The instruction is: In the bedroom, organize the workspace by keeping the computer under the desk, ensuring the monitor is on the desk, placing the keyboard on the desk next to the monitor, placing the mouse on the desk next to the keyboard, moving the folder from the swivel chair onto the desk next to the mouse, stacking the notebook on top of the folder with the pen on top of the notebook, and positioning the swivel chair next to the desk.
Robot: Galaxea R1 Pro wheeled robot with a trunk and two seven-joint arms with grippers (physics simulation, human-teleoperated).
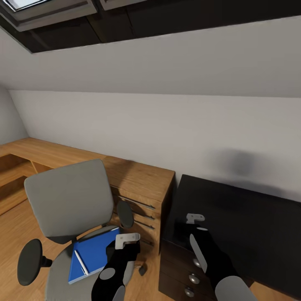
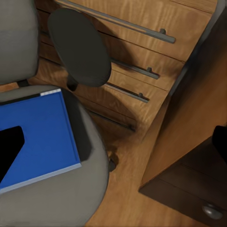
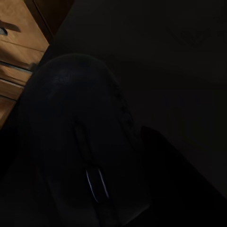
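Blue folder [image 1: 95, 253] with pen [image 1: 80, 262] flat on swivel chair [image 1: 67, 200] seat, left gripper [image 1: 126, 239] hovering just beside its edge, finger spread unclear, right gripper [image 1: 195, 218] over the black desk [image 1: 251, 225], mouse [image 3: 85, 142] directly beneath, grip unclear

— What is on the swivel chair [image 1: 67, 200]?
— A flat blue folder [image 1: 94, 253] lies on its grey seat. A thin white pen [image 1: 81, 262] lies on the folder.
— And the black desk [image 1: 251, 221]?
— It stands at the right, with round silver knobs on its drawers. A round black mouse [image 3: 85, 142] sits on top of it, near the corner.
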